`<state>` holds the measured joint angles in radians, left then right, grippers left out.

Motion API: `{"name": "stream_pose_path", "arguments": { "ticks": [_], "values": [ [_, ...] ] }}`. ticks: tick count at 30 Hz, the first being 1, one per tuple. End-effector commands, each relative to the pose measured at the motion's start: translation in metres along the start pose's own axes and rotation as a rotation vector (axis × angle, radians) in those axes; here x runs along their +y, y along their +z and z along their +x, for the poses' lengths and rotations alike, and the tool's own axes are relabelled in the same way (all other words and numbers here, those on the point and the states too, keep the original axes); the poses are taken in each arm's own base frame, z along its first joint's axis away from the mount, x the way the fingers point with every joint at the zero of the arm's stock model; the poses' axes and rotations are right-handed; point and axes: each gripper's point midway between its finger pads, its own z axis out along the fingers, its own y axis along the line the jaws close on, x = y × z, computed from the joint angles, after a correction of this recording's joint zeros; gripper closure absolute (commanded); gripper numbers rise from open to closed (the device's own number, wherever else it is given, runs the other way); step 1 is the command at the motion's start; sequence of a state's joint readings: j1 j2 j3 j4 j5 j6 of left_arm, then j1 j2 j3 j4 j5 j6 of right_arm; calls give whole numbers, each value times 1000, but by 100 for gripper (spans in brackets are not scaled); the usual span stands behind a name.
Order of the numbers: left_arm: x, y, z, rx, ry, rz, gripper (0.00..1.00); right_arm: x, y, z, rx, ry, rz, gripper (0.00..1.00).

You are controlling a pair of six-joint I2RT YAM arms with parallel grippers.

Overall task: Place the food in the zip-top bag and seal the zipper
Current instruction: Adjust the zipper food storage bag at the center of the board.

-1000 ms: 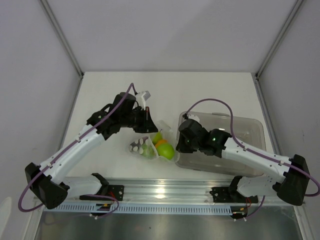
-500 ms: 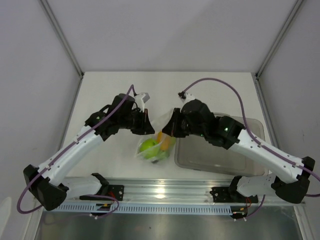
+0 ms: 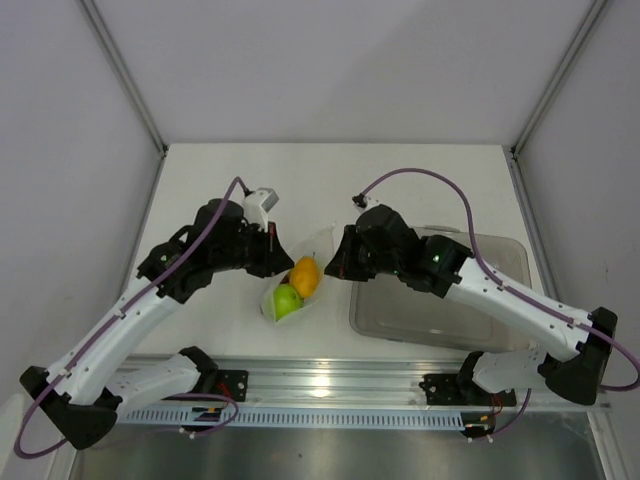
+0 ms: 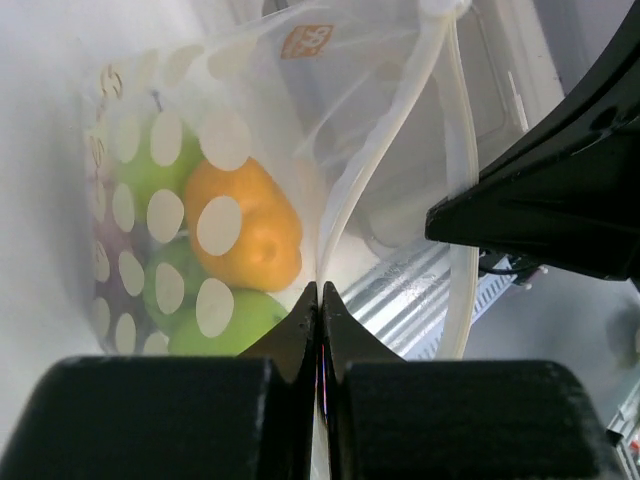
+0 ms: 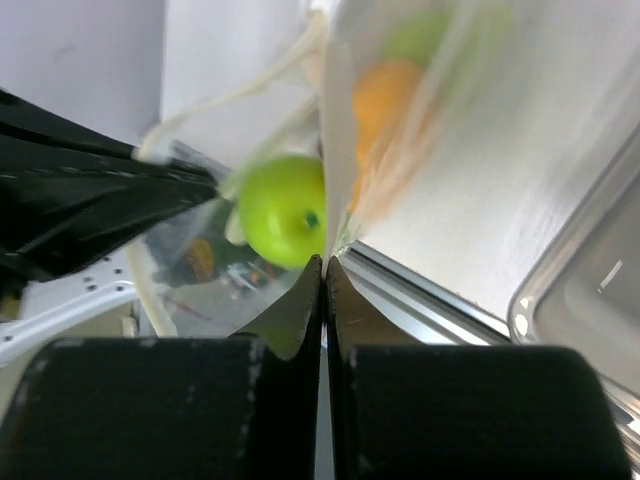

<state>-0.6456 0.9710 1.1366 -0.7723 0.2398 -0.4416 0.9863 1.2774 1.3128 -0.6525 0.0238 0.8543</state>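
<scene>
Beside the zip-top bag [image 3: 292,285], clear tub [image 3: 440,315]

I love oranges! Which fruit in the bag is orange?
The lumpy one in the middle of the bag; the fruits beside it are green.

Camera layout: one fixed overhead view and two close wrist views, all meeting on the bag.

The top external camera sits above and behind the arm bases. It looks down from well back over the whole table [image 3: 420,180], both arms and the tub [image 3: 400,320]. The left wrist camera looks out along the left gripper [image 4: 320,290], very near the zip-top bag [image 4: 200,130], and faces the right arm. The right wrist camera looks along the right gripper [image 5: 322,262] towards the left arm and is equally near. All three views share the bag, its orange-coloured fruit and a green one [image 3: 287,300].
</scene>
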Motion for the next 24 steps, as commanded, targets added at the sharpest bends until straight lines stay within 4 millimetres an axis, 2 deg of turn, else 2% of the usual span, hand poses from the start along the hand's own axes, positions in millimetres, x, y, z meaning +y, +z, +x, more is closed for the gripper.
{"name": "stream_pose_path", "arguments": {
  "ticks": [1, 4, 8, 11, 14, 16, 20, 22, 24],
  "values": [
    [3, -3, -6, -13, 35, -29, 99, 2, -1, 2, -11, 26, -31, 100],
    [2, 5, -1, 26, 18, -18, 99, 3, 2, 10, 3, 23, -38, 100],
    [-19, 4, -5, 20, -3, 91, 99, 14, -3, 7, -2, 7, -63, 100],
    [-19, 5, -6, 13, -2, 88, 99, 13, 2, 7, 1, -8, -56, 100],
    [-11, 17, 13, 90, -36, 81, 99, 0, 16, 13, 29, -9, -6, 100],
    [-15, 20, 24, 115, -54, 124, 99, 2, 18, 14, 35, -22, -3, 100],
    [-31, 12, 19, 74, -42, 213, 98, 20, 16, -2, -5, -35, -42, 100],
    [-39, 8, 24, 109, -35, 261, 99, 20, 17, -8, -16, -31, -33, 100],
    [-38, 7, 26, 102, -25, 263, 99, 19, 19, -8, -15, -25, -24, 100]
  ]
}}
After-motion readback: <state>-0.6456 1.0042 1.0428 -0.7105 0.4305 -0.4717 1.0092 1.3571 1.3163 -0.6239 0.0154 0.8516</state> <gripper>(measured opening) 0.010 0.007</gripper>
